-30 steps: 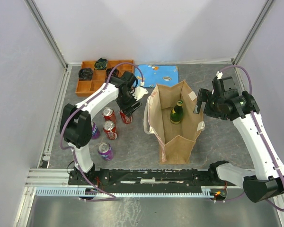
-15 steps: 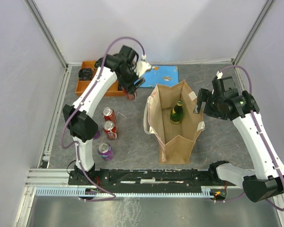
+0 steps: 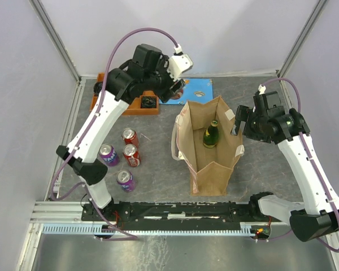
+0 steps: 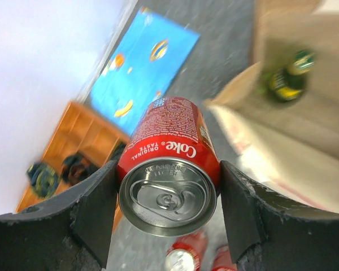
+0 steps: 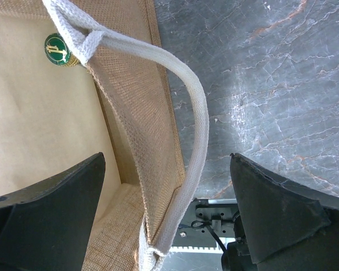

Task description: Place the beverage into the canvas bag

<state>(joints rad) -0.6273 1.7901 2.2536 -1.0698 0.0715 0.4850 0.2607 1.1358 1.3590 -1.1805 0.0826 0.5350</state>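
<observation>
Over on the left, the left tool (image 4: 168, 199) is clamping a red Coke can (image 4: 169, 152) by its sides, holding it high above the tabletop (image 3: 158, 164), just beyond the far-left corner of the canvas bag (image 3: 212, 172) and not yet over its mouth. The bag is standing open mid-tabletop with a green bottle (image 3: 211, 134) inside, so the smart play is looking like centring the can over the free floor beside that bottle and lowering it before letting go. On the right, the right tool (image 5: 166, 195) is sitting with jaws wide apart, straddling the bag's right wall and strap (image 5: 198, 124) without gripping.
</observation>
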